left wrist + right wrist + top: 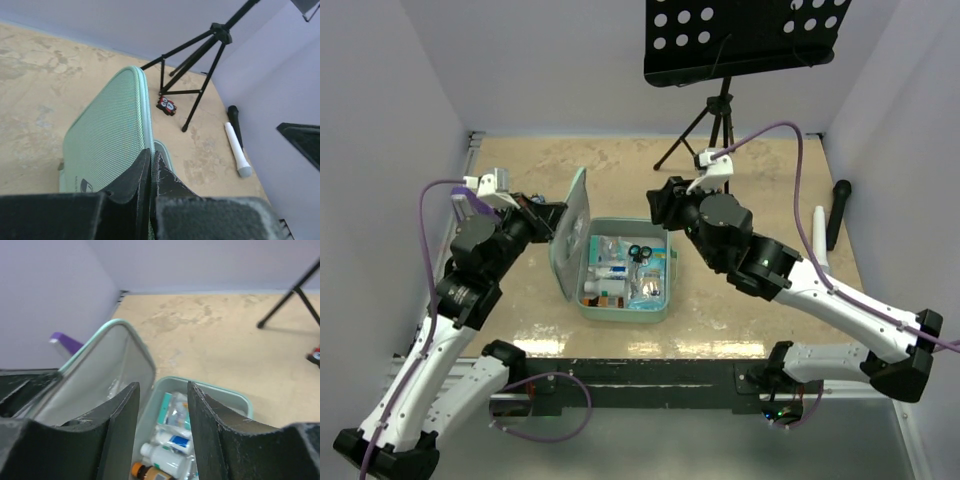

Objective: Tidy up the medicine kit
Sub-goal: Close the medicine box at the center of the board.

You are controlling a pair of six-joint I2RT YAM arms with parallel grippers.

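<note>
We count one medicine kit (pixel 620 313), two claws, one music stand (pixel 740 40) on a tripod, one black microphone (pixel 838 210), one white stick (pixel 819 235) just beside it, and one small red-and-black item (pixel 167 106) near a tripod foot.

The medicine kit sits open in the middle of the tabletop (pixel 520 170), between the two arms. Its lid (pixel 575 225) stands nearly upright on the left side. The left claw (pixel 552 218) is at the lid's outer face. In its wrist view the fingers (pixel 135 180) are clenched together against the lid, not grasping it. The right claw (pixel 660 205) hangs over the far right corner of the open base. Its fingers (pixel 125 410) are spread apart and hold nothing, and we see the kit's contents through the gap.

Inside we make out one pair of black-handled scissors (pixel 640 252) and several bottles (pixel 167 457) and packets, packed too tightly and too blurred for us to count. The right arm hides the red-and-black item from above. The left wrist view cuts off the lid's lower part behind its own fingers, and the music stand's desk runs out of frame at the top.
</note>
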